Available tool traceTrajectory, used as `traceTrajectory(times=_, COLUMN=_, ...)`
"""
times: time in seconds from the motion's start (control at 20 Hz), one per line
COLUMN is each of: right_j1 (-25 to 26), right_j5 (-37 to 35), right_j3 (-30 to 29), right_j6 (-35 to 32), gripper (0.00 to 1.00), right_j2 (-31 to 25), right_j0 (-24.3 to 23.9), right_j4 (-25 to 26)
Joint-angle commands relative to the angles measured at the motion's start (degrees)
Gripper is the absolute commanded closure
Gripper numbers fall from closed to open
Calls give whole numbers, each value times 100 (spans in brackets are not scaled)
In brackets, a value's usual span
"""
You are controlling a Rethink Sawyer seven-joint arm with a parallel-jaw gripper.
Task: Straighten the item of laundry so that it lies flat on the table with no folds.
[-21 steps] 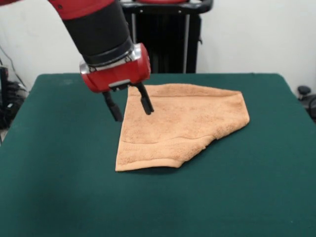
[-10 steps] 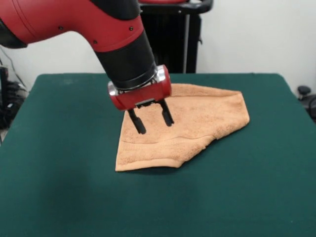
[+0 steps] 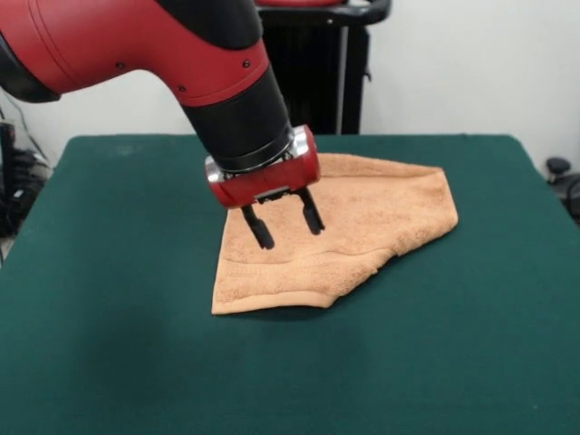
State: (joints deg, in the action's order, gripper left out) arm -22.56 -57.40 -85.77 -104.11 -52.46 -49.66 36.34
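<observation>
The item of laundry (image 3: 362,227), a light orange-tan towel, lies on the green table (image 3: 109,344) near its middle. It is folded over on itself, with a slanted fold edge running along its near right side and a ribbed band along its near edge. My gripper (image 3: 290,232) hangs open well above the towel's left half, both black fingers pointing down with nothing between them. The arm hides the towel's far left corner.
A black stand (image 3: 313,68) stands behind the table's far edge against a white wall. Dark equipment shows at the left edge (image 3: 14,181) and the right edge (image 3: 562,177). Green table cloth surrounds the towel on all sides.
The gripper has swung rightwards from the towel's left edge to over its left half and dropped lower. The towel has not moved.
</observation>
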Motion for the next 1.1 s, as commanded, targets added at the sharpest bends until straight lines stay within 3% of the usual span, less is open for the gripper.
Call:
traceTrajectory(times=0.05, right_j1=242, right_j5=-285, right_j3=-10, right_j6=1834, gripper=0, right_j2=214, right_j0=26, right_j4=262)
traceTrajectory(times=0.45, right_j1=716, right_j5=-327, right_j3=314, right_j6=2506, gripper=0, right_j2=237, right_j0=-198, right_j4=488)
traceTrajectory(times=1.1, right_j1=1076, right_j5=-132, right_j3=323, right_j6=2704, gripper=0, right_j2=227, right_j0=-393, right_j4=775)
